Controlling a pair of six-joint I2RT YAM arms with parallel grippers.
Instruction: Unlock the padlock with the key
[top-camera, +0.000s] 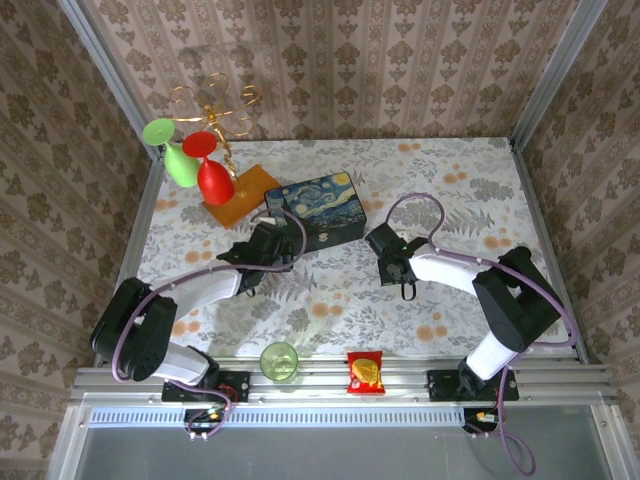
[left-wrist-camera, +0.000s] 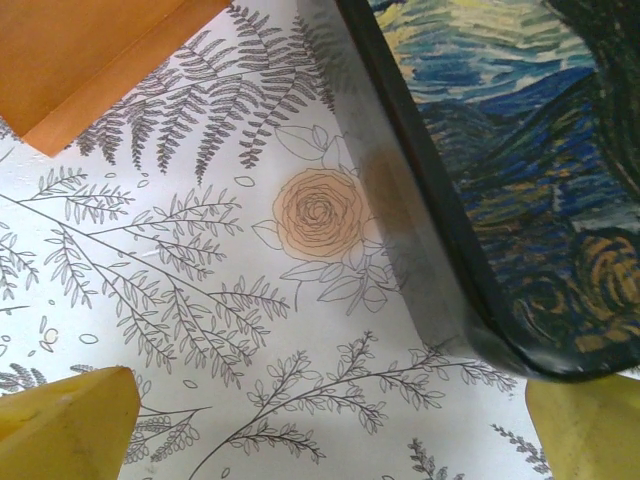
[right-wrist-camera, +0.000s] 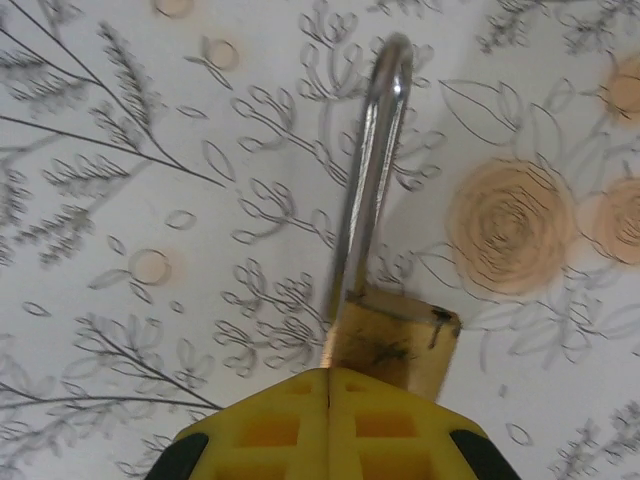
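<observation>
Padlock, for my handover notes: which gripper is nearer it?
Right. The right gripper is shut on the padlock; the left gripper stands open beside the painted box, away from the padlock.

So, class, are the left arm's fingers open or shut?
Open: the yellow left fingers stand far apart, at opposite lower corners, with tablecloth between them.

Painted box (top-camera: 318, 208) centre, goblets (top-camera: 213, 178) far left

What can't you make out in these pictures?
- Keyhole end of the padlock: right wrist view, hidden between the fingers of the right gripper.
- The key: top view, too small to pick out.
- The painted box: left wrist view, cut off by top and right edges.
</observation>
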